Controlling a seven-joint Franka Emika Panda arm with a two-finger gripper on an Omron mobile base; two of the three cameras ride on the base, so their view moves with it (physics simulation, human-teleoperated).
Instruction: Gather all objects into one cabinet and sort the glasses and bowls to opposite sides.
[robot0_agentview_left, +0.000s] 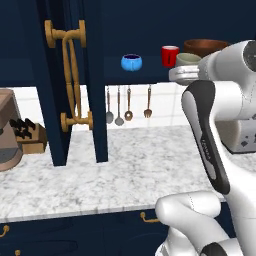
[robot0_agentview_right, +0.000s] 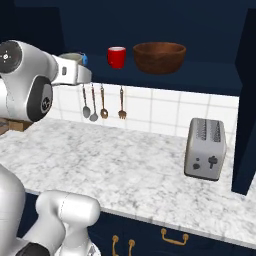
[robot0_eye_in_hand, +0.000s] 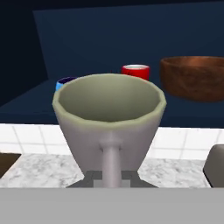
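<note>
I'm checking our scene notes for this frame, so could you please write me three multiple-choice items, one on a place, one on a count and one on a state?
1. Where does the red cup stand?
A. on the counter
B. on the cabinet shelf beside the wooden bowl
C. on the toaster

2. How many utensils hang on the tiled wall?
A. two
B. four
C. six

3. What is the state of the grey-beige cup?
A. lying on the counter
B. upside down on the shelf
C. upright, held at the tool

Key: B, it stands left of the bowl; B, four hang there; C, the hand view shows its open mouth upward.
</note>
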